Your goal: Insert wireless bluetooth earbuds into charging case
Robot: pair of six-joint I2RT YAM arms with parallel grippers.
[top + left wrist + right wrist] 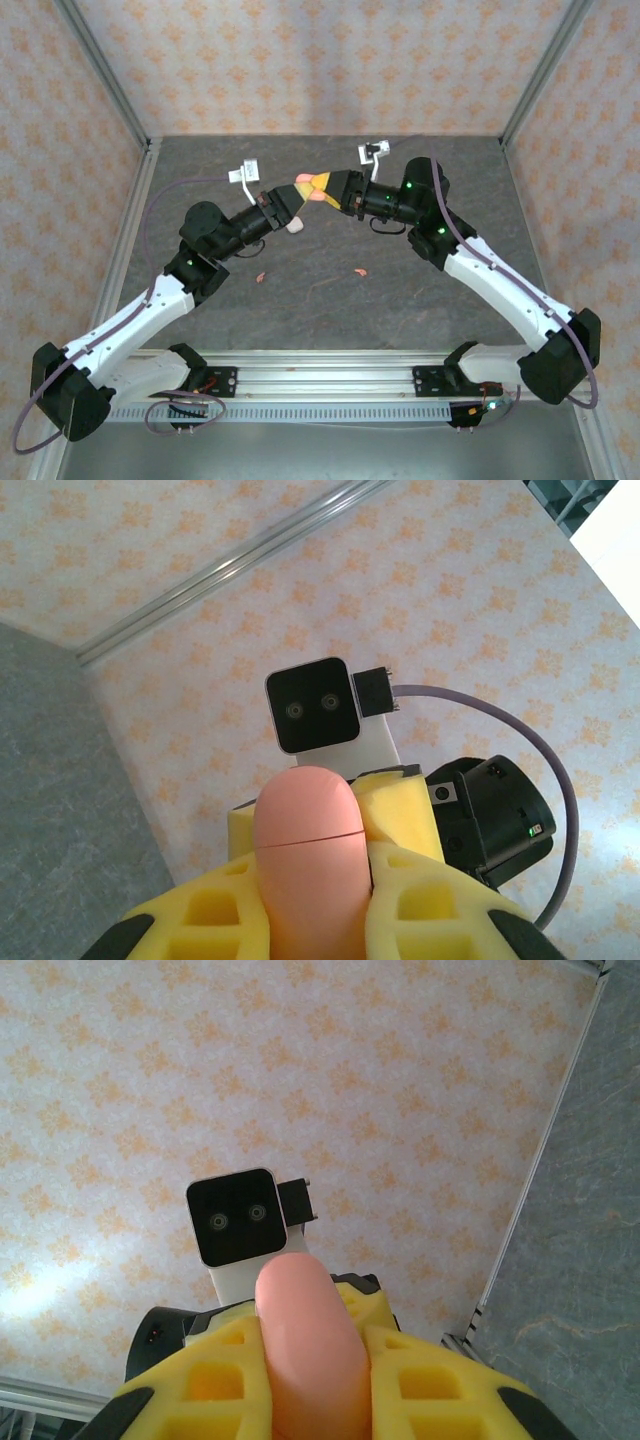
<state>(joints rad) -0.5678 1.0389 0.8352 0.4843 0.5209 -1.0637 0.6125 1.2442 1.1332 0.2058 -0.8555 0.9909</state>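
A salmon-pink charging case [302,187] hangs in the air over the back middle of the table, gripped from both sides. My left gripper [296,196] is shut on it; in the left wrist view the case [308,850] sits between yellow foam fingers [430,900], its lid seam closed. My right gripper [324,187] is shut on the same case [310,1350] from the opposite end. Two salmon-pink earbuds lie on the table, one [262,277] at left and one [358,270] at right, both nearer than the grippers.
A white rounded case [295,225] lies on the grey table [400,300] just under the left gripper. Patterned walls and metal frame posts [100,70] enclose the table. A rail [320,380] runs along the near edge between the arm bases.
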